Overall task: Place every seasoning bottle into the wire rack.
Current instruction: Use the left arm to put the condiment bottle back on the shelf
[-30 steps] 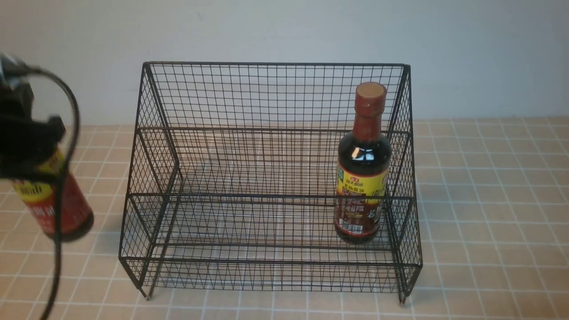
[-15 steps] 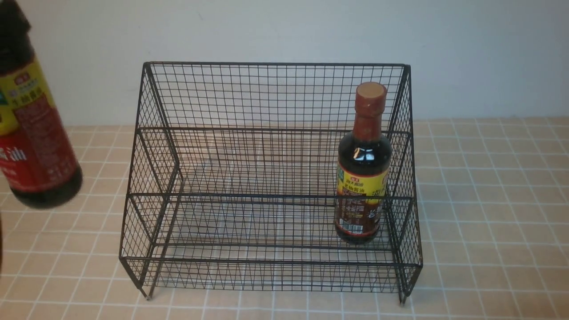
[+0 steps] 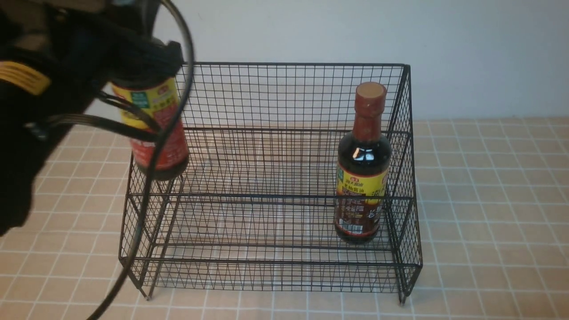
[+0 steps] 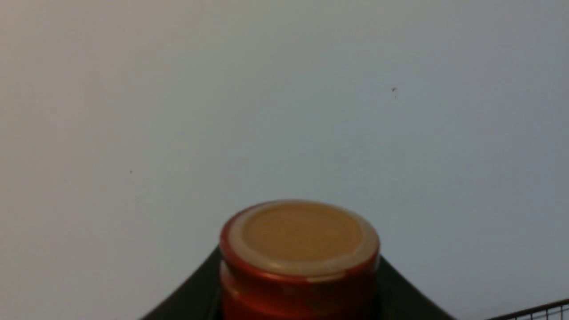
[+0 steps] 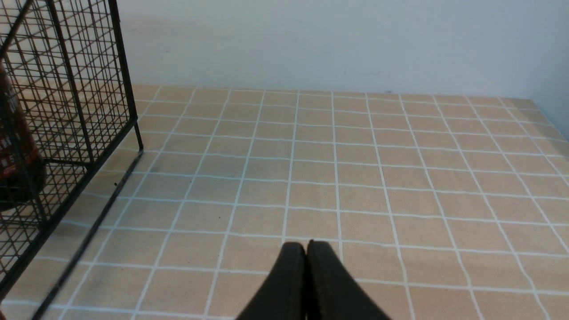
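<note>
Left gripper (image 4: pixel 298 284): pinched about the reddish neck of the red-labelled soy-sauce bottle (image 3: pixel 162 138), one finger to either side. The grip is set high, presumably so that the label and base hang free beneath and can be lowered past the mesh without the fingers entering first. The tan cap (image 4: pixel 302 233) is left exposed between the fingers. The bottle is held nearly upright, slightly tilted, apparently to be stood on its base.

Wire rack (image 3: pixel 275 196): found below the left gripper and extending to its right; its left end is overlapped in the front view by the held bottle, and whether the two touch cannot be told. A descent, perhaps with a small shift to the right, seems called for; the base could be caught on the side wire.

Brown-labelled bottle (image 3: pixel 362 186): stood inside the rack, well to the right of the left gripper, near the far end; room for the second is thereby left.

Right gripper (image 5: pixel 306 253): fingertips pressed together, nothing between them, held beyond the rack's right side, evidently unneeded for this placement.
</note>
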You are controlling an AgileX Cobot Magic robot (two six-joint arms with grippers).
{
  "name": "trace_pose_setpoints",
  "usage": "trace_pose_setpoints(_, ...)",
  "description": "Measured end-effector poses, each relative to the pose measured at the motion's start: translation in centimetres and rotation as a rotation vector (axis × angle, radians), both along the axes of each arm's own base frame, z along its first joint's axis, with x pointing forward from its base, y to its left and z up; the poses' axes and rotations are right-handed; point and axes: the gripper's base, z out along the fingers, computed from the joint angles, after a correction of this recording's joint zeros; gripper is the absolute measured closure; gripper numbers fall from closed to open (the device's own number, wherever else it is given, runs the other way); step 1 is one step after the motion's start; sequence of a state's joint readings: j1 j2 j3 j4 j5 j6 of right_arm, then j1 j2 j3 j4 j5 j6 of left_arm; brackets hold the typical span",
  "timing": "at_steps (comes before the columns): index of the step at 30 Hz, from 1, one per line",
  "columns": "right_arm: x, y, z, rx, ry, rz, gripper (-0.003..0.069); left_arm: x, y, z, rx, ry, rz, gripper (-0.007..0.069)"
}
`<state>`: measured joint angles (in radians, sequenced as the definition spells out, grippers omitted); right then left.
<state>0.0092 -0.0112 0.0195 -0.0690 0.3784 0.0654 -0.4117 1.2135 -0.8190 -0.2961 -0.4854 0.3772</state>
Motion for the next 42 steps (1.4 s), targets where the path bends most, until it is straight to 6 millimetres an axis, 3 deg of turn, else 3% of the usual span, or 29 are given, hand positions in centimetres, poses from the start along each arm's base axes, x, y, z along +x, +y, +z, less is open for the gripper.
trace_pose_setpoints(7,0.0,0.0,0.0,0.000,0.000,0.000,0.0673,2.1,-1.0,-3.3,0.053,0.133,-0.011,0.0366)
trace_pose_setpoints(15,0.0,0.0,0.0,0.018,0.000,-0.004,0.0673,2.3,-1.5,-5.2,0.098,0.287,-0.049,0.0366)
trace_pose_setpoints(28,0.0,0.0,0.0,0.023,0.000,-0.005,0.0673,2.3,-0.9,-6.0,-0.191,0.459,0.023,0.0366)
trace_pose_setpoints(42,0.0,0.0,0.0,0.023,0.000,-0.005,0.0673,2.1,-1.3,-6.2,-0.033,0.448,-0.029,0.0359)
